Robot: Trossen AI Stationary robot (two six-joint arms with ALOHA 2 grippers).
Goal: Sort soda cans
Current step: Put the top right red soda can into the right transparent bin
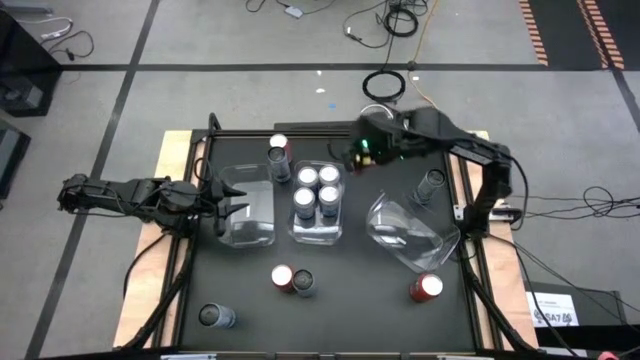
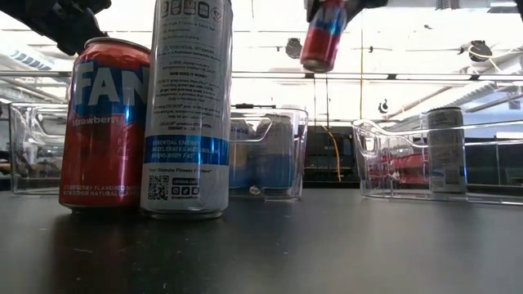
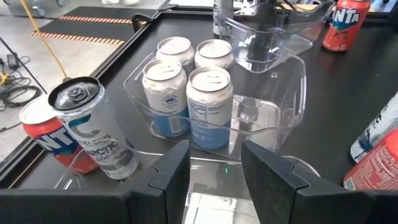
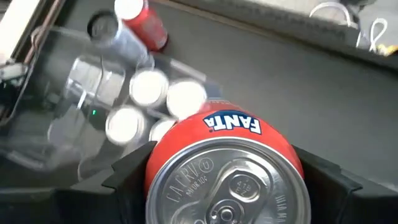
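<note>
My right gripper [image 1: 363, 150] is raised above the table's far side, shut on a red soda can [image 2: 324, 37]. Four blue-silver cans [image 1: 317, 190] stand upright in the middle clear bin [image 1: 318, 232]. Still on the table are a red and a grey can [image 1: 279, 150] at the far edge, another such pair [image 1: 291, 281] near the front, a red one [image 1: 427, 288], and dark grey ones [image 1: 432, 184] [image 1: 216, 316]. My left gripper [image 1: 230, 202] stands open at the left end of the left clear bin [image 1: 250, 215]. My right gripper pinches the red can's side wall just below its top rim [image 4: 155, 171] between its two fingers [image 4: 127, 177], one on each side. The fingers slant down from above. The can hangs tilted below them, clear of the table and the bins. Whether my left gripper touches the left bin's rim [image 3: 211, 163], I cannot tell.
A third clear bin [image 1: 405, 232] lies askew at the right. A black frame [image 1: 200, 150] rims the table. In the low view a red can [image 2: 106, 122] and a tall silver can [image 2: 188, 106] stand close to the camera.
</note>
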